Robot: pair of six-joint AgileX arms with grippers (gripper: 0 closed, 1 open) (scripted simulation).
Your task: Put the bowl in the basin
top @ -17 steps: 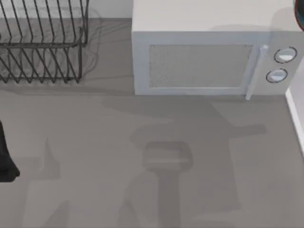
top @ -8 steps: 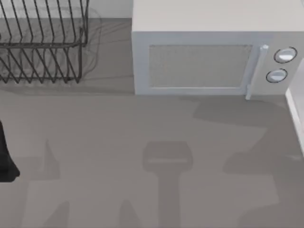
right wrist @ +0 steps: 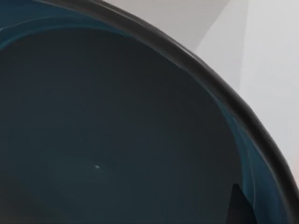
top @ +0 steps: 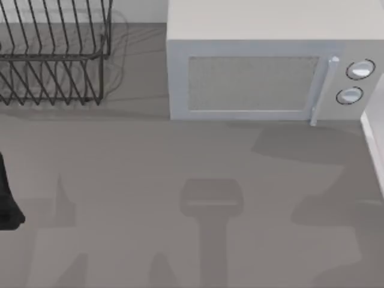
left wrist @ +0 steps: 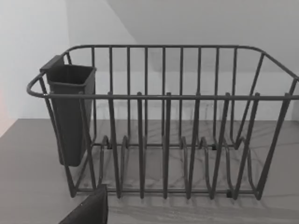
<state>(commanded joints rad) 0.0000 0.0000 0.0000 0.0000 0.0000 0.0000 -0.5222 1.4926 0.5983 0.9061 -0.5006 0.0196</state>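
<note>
The bowl [right wrist: 117, 130] is seen at very close range, its glossy blue-teal interior curving up to a dark rim arcing across the frame. A pale, plain surface [right wrist: 271, 65] is visible beyond the rim. A small dark wedge is noted at the bowl's edge, identity undetermined.

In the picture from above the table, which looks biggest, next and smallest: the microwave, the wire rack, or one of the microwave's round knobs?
1. The microwave looks biggest.
2. The wire rack comes next, though the picture's edge cuts part of it off, so its true size is unsure.
3. A round knob looks by far the smallest.
</note>
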